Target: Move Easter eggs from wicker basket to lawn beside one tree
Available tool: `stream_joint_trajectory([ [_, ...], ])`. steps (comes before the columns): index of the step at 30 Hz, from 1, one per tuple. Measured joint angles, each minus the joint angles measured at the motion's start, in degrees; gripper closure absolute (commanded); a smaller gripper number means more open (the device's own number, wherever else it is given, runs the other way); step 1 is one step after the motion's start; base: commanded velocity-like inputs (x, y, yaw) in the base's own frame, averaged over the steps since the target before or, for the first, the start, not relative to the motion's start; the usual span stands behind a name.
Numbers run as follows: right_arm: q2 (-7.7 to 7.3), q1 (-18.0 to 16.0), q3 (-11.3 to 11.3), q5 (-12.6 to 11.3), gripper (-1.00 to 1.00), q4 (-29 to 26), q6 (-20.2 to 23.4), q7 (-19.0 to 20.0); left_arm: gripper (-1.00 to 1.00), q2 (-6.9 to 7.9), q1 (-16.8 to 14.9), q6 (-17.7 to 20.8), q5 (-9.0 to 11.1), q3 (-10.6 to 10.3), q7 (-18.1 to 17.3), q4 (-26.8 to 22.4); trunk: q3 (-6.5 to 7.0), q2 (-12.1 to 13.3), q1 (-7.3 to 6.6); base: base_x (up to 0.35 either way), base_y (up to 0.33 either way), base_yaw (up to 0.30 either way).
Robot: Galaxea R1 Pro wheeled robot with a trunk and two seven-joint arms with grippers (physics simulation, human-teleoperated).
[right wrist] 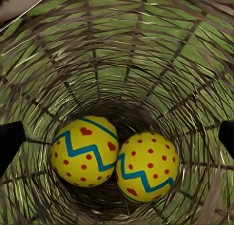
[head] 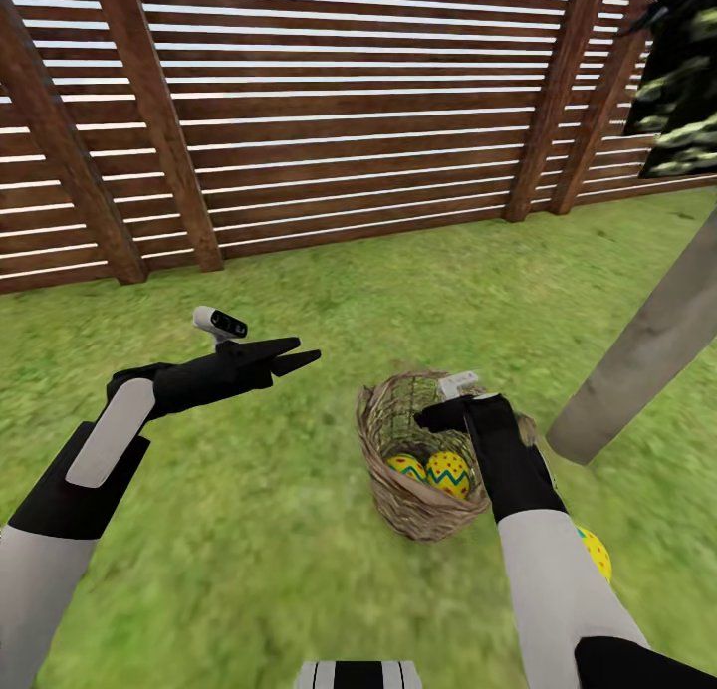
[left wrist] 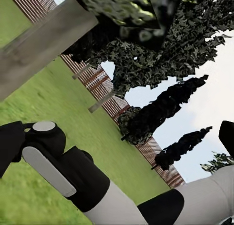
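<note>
1. Two Easter eggs (right wrist: 114, 159) lying side by side and touching at the bottom of the wicker basket (head: 393, 450), yellow with blue zigzag bands and red marks; a third egg (head: 596, 552) resting on the lawn (head: 299, 570) just behind the right forearm, near the tree trunk (head: 647, 355).
2. Basket upright on the grass, mouth facing up, beside the base of the trunk.
3. Right gripper (head: 443, 413) poised at the basket's mouth, aimed down the inside; fingers (right wrist: 10, 139) spread wide at either side of the weave, pinching nothing.
4. Left gripper (head: 289, 355) held above the grass well apart from the basket, fingers spread wide open, empty.
5. Brown slatted fence (head: 349, 121) running along the far edge of the lawn; dark leaf canopy (head: 682, 102) at the far right corner.
</note>
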Motion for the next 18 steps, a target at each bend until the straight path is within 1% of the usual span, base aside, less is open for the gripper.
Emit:
stream_joint_trajectory([
  [2,-0.01,0.1,0.3,0.0,-1.00,1.3,0.0,0.0,-1.00,-0.17,0.0,0.0,0.0,0.0,0.0,0.0,0.00,0.0,0.00,0.251,0.177,0.000],
  [5,-0.03,0.2,0.5,0.0,-1.00,2.0,0.3,0.0,-1.00,-0.26,0.0,0.0,0.0,0.1,0.0,0.0,0.00,0.0,0.01,0.104,0.073,0.000],
  [8,-0.08,0.2,0.6,-0.1,-1.00,2.3,1.2,-0.1,-1.00,-0.29,0.0,0.0,0.0,0.1,0.0,0.1,0.00,0.0,0.02,0.026,0.018,0.000],
  [12,-0.39,0.2,0.5,0.1,-1.00,2.6,4.3,-0.1,-1.00,-0.29,0.0,0.0,0.0,0.1,0.0,0.1,0.00,0.0,0.03,0.003,0.002,0.000],
  [15,-0.49,0.1,0.5,0.4,-1.00,3.0,4.5,-0.1,-1.00,-0.30,0.0,0.0,0.0,0.0,0.0,0.1,0.00,0.0,0.03,0.000,0.000,0.000],
  [18,-0.48,0.1,0.5,0.2,-1.00,3.1,4.6,-0.1,-1.00,-0.30,0.0,0.0,0.0,0.1,0.0,0.1,0.00,0.0,0.03,0.000,0.000,0.000],
])
